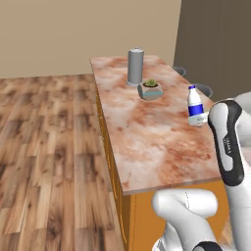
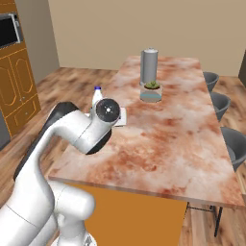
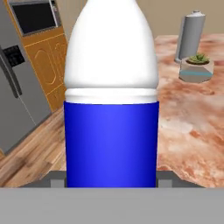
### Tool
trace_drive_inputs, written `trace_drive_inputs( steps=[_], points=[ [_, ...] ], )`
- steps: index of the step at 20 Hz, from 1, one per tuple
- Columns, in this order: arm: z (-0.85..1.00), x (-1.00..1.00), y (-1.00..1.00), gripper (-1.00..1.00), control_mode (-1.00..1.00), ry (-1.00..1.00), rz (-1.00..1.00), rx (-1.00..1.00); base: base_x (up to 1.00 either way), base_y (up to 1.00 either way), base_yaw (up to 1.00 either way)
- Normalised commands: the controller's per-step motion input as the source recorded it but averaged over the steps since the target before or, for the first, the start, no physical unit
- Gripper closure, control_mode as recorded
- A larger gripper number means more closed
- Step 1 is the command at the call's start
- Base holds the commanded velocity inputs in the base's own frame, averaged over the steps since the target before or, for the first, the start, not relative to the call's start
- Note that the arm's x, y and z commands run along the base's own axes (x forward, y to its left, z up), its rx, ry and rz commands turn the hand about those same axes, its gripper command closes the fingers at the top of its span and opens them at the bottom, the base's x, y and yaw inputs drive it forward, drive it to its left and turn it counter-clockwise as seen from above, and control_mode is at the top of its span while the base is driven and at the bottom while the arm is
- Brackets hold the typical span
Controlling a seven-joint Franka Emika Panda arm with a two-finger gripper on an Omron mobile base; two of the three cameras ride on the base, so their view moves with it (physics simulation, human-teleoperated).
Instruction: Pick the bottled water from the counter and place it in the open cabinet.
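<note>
On the reddish-brown marbled stone tabletop (image 1: 147,142) stand three things: one tall grey cylinder (image 1: 135,66), one small potted plant (image 1: 150,90), and one white blue-labelled water bottle (image 1: 195,106) at the right edge, pinched by the end effector (image 3: 111,181).

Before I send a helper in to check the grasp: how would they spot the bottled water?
Find the long marbled counter. At its edge by the white arm stands the bottled water, upright: small, blue label band, shorter than the grey cylinder but taller than the small potted plant farther along.

1 bottle (image 1: 195,105), 1 grey cyl. (image 1: 135,66), 1 planter (image 1: 150,90), maybe 3 stools (image 2: 220,104)
</note>
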Motion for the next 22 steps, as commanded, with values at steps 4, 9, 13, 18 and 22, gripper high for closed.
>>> trace_drive_inputs(
  steps=[4, 9, 13, 18, 22],
  points=[
    [0.03, 0.0, 0.29, 1.0, -1.0, 0.06, -0.24, -0.09, 0.0, 0.0, 0.0],
    [0.0, 0.0, 0.09, 1.0, -1.0, 0.0, -0.22, -0.01, 0.0, 0.0, 0.0],
    [0.0, -0.01, 0.0, 1.0, -1.0, 0.0, -0.11, 0.0, 0.0, 0.0, 0.0],
    [0.0, 0.0, 0.0, 1.0, -1.0, 0.0, 0.0, 0.0, 0.0, 0.0, 0.0],
    [0.0, 0.0, 0.0, 1.0, -1.0, 0.0, 0.0, 0.0, 0.0, 0.0, 0.0]
  ],
)
